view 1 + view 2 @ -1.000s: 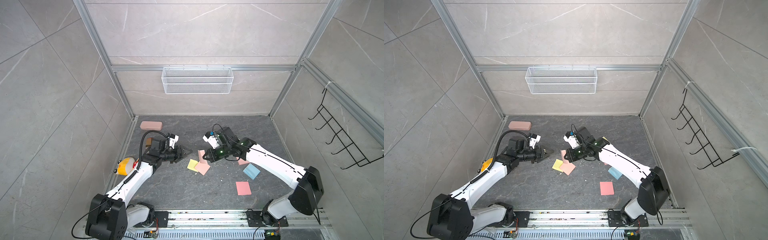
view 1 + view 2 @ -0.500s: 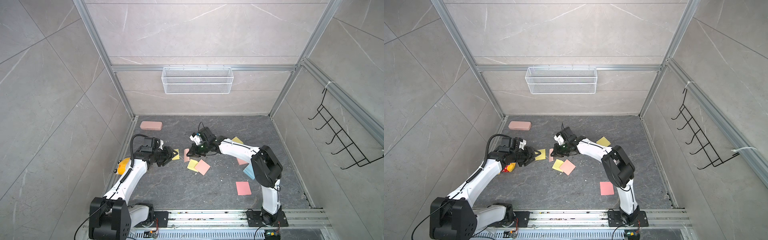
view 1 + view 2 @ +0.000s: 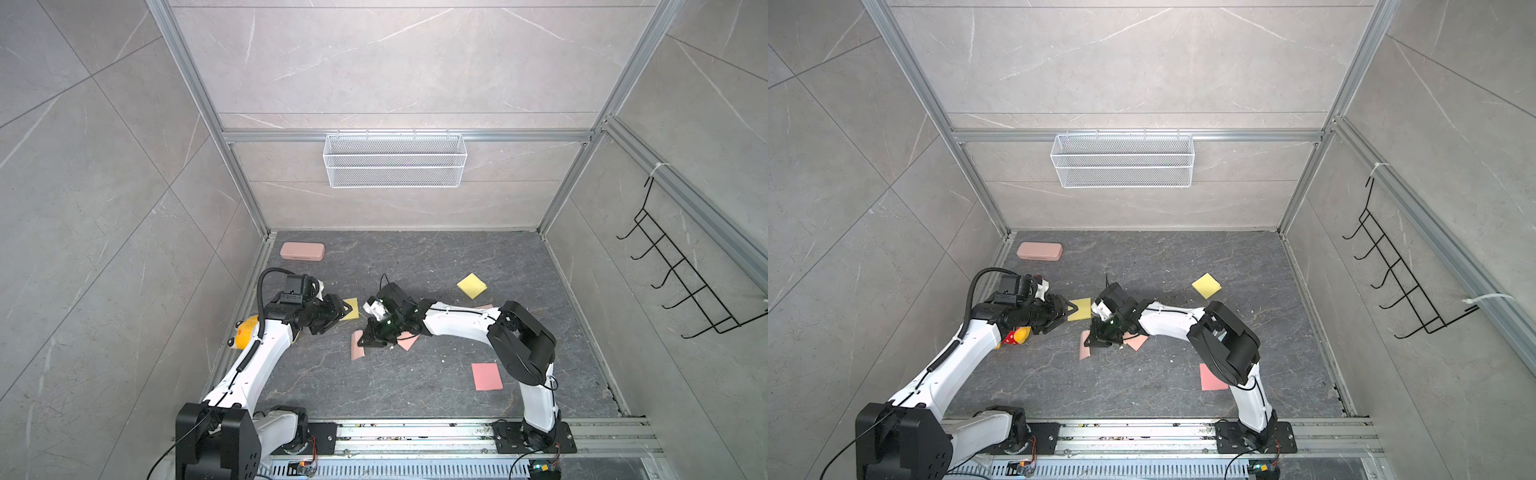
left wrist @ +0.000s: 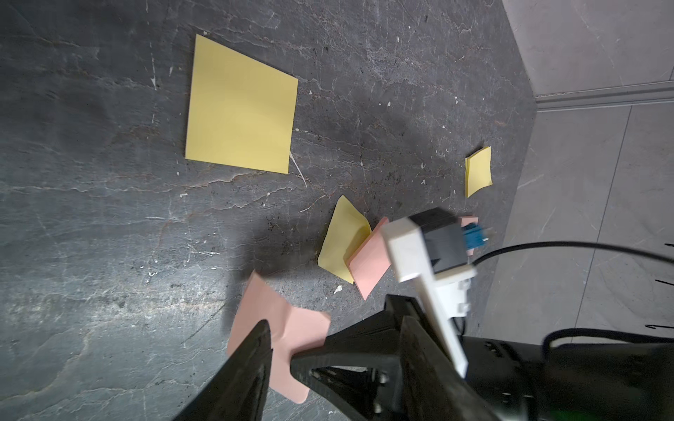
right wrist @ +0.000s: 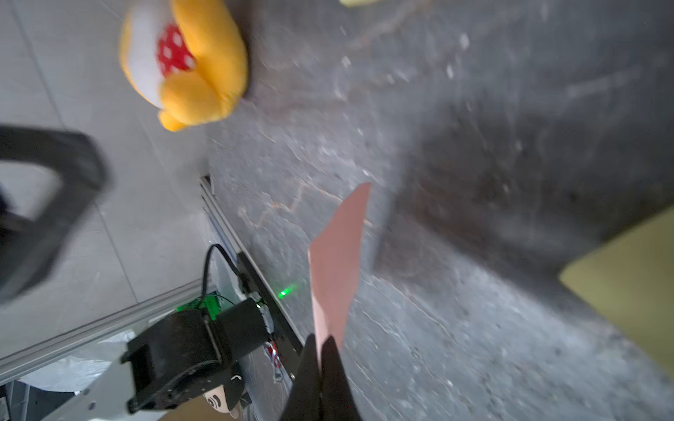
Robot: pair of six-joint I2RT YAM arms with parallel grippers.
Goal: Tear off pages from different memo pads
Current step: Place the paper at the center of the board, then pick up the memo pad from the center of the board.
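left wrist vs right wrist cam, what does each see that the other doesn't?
Left wrist only: a yellow pad, and a loose pink page lying over a yellow page. Right wrist only: the plush toy by the wall and a black arm base. Both: the held pink page, pinched in the shut right gripper above the table. Yellow paper at the right wrist view's edges is too cropped to match.

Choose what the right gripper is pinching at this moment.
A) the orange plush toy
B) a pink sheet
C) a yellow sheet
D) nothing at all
B: in the right wrist view the right gripper is shut on one edge of a pink page, which sticks out from between its fingertips above the dark table.
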